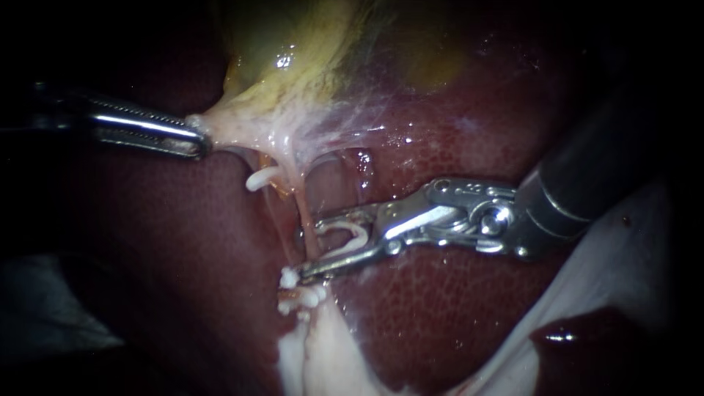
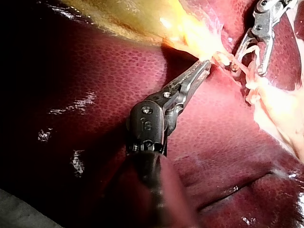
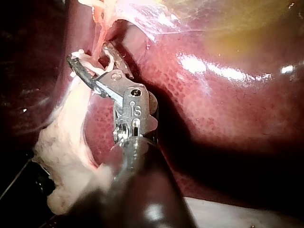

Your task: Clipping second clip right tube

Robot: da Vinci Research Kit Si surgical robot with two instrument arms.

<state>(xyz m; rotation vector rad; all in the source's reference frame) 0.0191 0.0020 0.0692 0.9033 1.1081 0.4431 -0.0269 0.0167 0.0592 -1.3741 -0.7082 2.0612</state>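
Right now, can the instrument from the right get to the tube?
Probably yes: the right instrument holds a clip in its jaws, which sit either side of the tube, nothing blocking. The left instrument holds the gallbladder aside.

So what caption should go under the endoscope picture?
Left instrument grips the gallbladder; right instrument, holding a clip, straddles a tube.

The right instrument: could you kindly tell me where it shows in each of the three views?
Endoscope view: the right instrument enters from the upper right, jaw tips at the right tube, centre.
Left wrist view: the right instrument lies ahead of the left instrument, which grips the gallbladder.
Right wrist view: the right instrument comes in from the bottom edge.
Shared landmark: the white clip held between its jaws.
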